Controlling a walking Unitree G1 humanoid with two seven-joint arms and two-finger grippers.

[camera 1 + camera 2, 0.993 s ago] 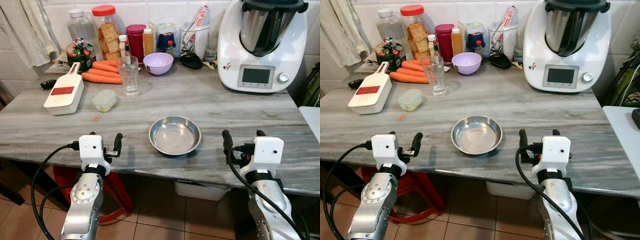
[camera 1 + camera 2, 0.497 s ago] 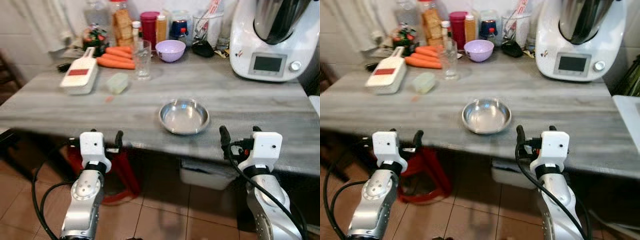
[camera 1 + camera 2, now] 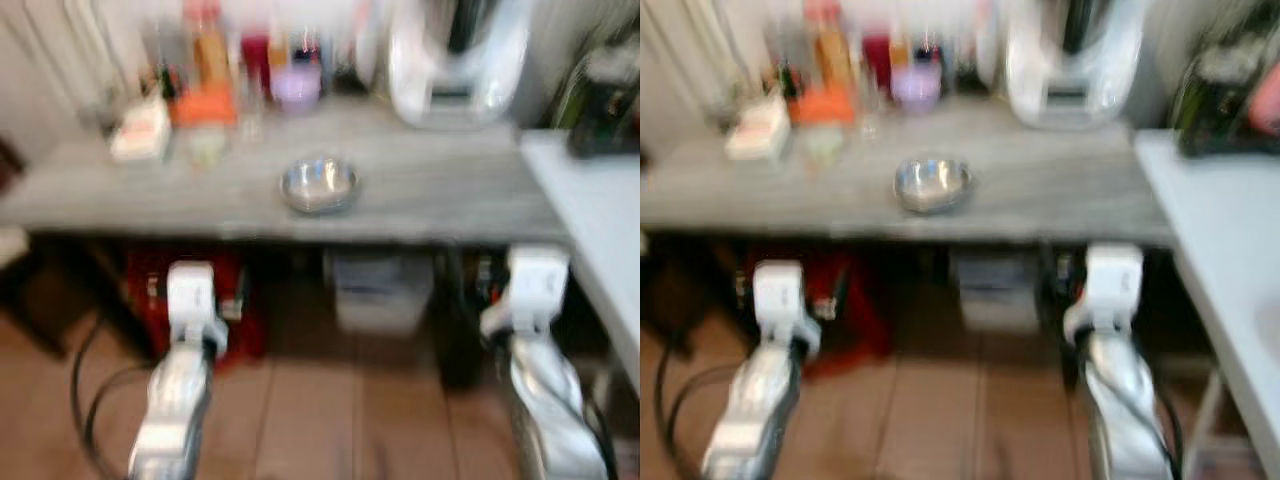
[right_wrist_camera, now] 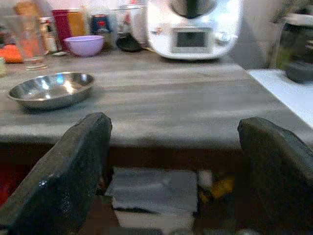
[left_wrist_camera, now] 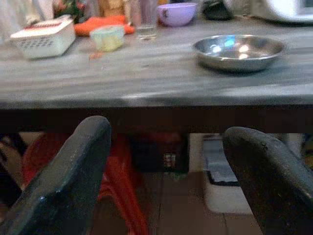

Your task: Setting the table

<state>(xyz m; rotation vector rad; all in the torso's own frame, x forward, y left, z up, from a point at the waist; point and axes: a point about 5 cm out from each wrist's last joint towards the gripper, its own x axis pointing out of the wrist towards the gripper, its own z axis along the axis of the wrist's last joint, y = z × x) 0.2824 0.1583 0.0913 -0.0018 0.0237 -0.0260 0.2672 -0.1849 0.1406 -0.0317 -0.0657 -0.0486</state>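
Observation:
A steel bowl (image 3: 318, 185) sits empty near the front edge of the grey marble counter (image 3: 430, 200). The head views are blurred. Both arms are held low in front of the counter, grippers just above the height of its top and over the tiled floor. My left gripper (image 5: 166, 134) is open with nothing between its fingers, and the steel bowl (image 5: 238, 49) lies ahead of it on the counter. My right gripper (image 4: 175, 126) is also open and empty, with the steel bowl (image 4: 51, 89) ahead of it. A drinking glass (image 5: 145, 17) and a purple bowl (image 4: 84, 45) stand at the back of the counter.
A white grater (image 5: 44, 36), carrots (image 5: 105, 22) and a small green tub (image 5: 108, 37) lie at the counter's left. A white kitchen machine (image 4: 193, 27) stands at the back right. Under the counter are a red stool (image 5: 117, 181) and a pale bin (image 3: 380, 290). A white table (image 3: 590, 230) adjoins on the right.
The whole view has pulled back from the counter and blurred, so the camera has moved. Both grippers now sit in front of the counter edge, still open. Nothing on the counter has shifted.

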